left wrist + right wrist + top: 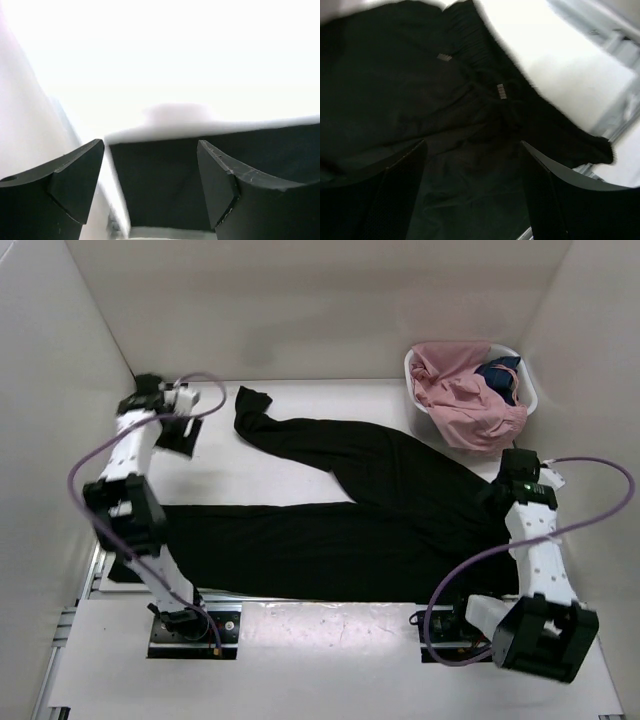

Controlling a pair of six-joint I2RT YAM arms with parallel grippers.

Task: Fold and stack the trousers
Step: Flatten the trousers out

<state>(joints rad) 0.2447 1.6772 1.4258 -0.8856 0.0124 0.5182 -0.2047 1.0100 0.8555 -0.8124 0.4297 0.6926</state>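
Black trousers lie spread flat across the bench. The waist is at the right edge. One leg runs along the near edge to the left edge, the other angles off twd the far-left corner.

My right pincer hangs over the waist end, released, jaws apart, nothing betw. them. Under it are the ribbed waistband and a drawcord w/ metal tips. My right arm rises from its base at the near edge, forearm leaning in over the fabric.

My left pincer is up by the far-left corner, also released, jaws wide, empty. Its cam shows a straight edge of black cloth below and betw. the fingers, w/ bright bench beyond. It doesn't touch the bench. My left arm stretches along the left edge, elbow above the near leg's end.

In the far-right corner a white basket holds a pink garment and a small dark blue garment, just beyond the trousers' far leg. Purple cables loop off both arms. Plain pale walls box the bench on 3 sides.
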